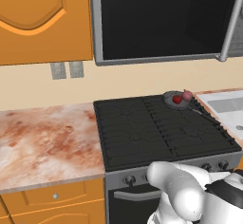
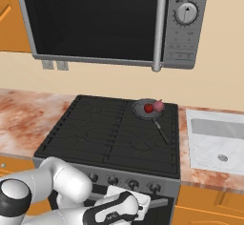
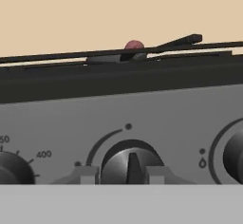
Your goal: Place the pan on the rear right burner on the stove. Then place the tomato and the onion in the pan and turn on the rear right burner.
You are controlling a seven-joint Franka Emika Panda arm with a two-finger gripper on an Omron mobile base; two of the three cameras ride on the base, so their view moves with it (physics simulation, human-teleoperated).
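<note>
While the marbled worktop [image 1: 45, 140] lies at the left of the left base frame, the stove [image 1: 161, 128] fills its middle, with the pan [image 1: 174, 98] on the rear right burner [image 1: 182, 107], upper right, holding the tomato [image 1: 177, 99] and onion [image 1: 187, 95]. In the hand frame's lower middle, the fingers [image 3: 85, 174] stand open either side of a ridged knob [image 3: 131, 163], not yet pinching it. It looks stiff and smooth; grip the ridge.

Flat, even rendered light; sharp, faint shadows, no glare.

Knob [image 3: 132, 163] between open fingers [image 3: 85, 174]
</note>
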